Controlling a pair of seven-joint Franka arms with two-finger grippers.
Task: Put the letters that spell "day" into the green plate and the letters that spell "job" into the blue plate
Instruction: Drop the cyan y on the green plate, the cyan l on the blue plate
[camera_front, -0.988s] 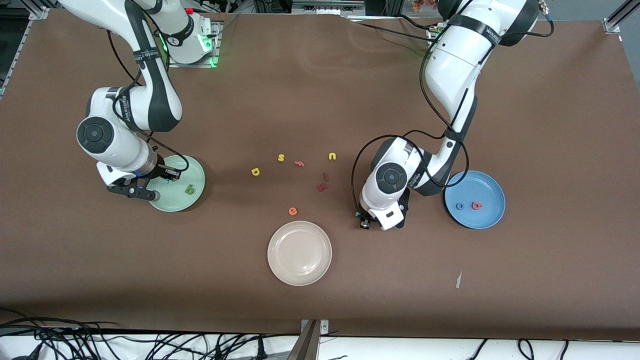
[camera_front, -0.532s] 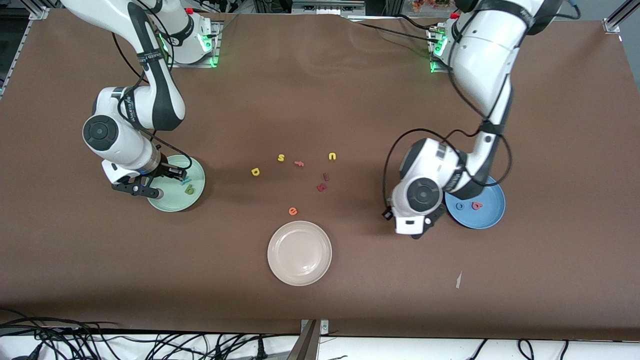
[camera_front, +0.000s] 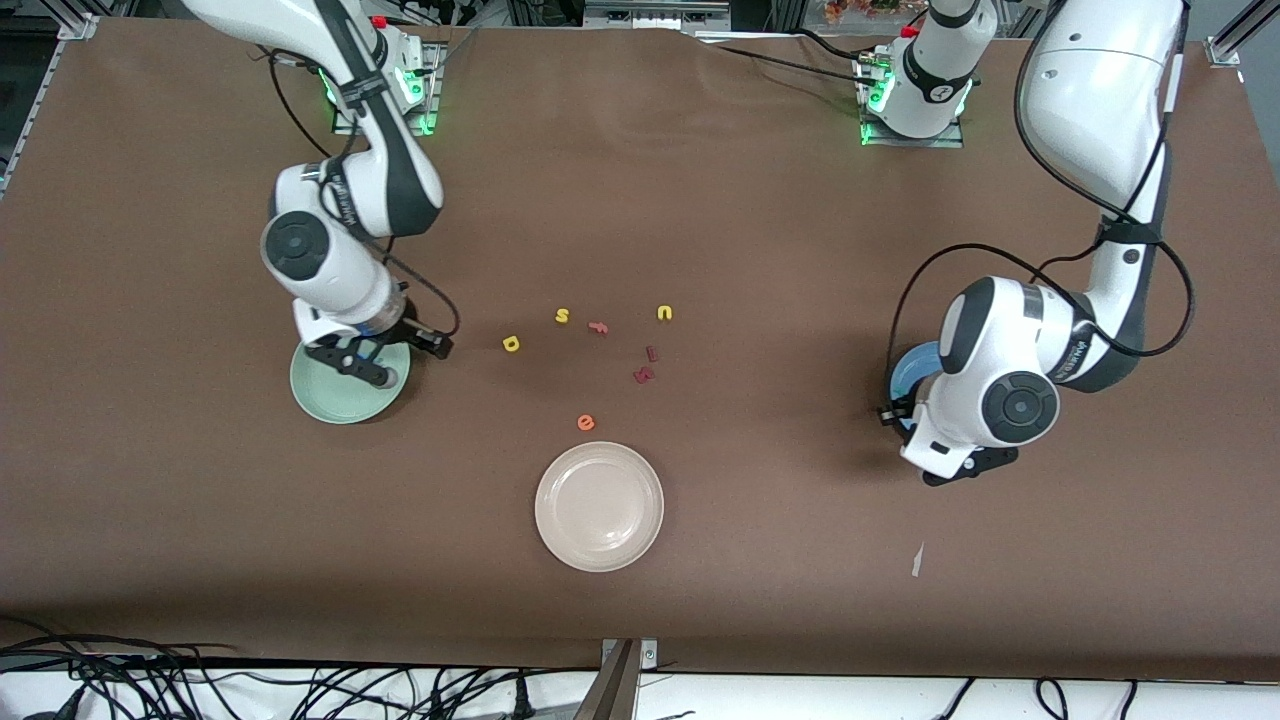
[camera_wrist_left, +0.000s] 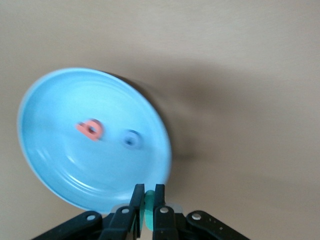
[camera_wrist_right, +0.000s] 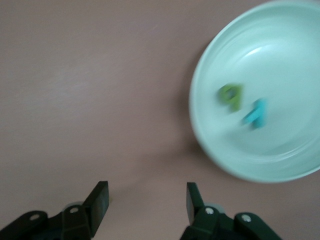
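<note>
Right arm's end of table: my right gripper (camera_front: 375, 360) is hanging over the rim of the green plate (camera_front: 318, 400), on the side toward the table's middle. The front view is hiding the plate's contents under my wrist. The right wrist view is showing them: dark green "a" (camera_wrist_right: 230, 96) and teal "y" (camera_wrist_right: 256, 112) lying side by side in the plate, both blurred, the "y" with its long axis slanting. Fingers spread wide, nothing between them.

Mid-table: yellow "d" (camera_front: 511, 343) is lying flat on the cloth, well apart from both plates.

Left arm's end: my left gripper (camera_wrist_left: 146, 192) is hovering over the blue plate (camera_front: 908, 368), which my wrist is mostly covering in the front view. The left wrist view is showing salmon "b" (camera_wrist_left: 90, 129) and blue "o" (camera_wrist_left: 131, 139) inside. Fingers are pinching the teal "j" (camera_wrist_left: 148, 207); only a sliver is showing, running lengthwise along the fingers, its hook hidden.
</note>
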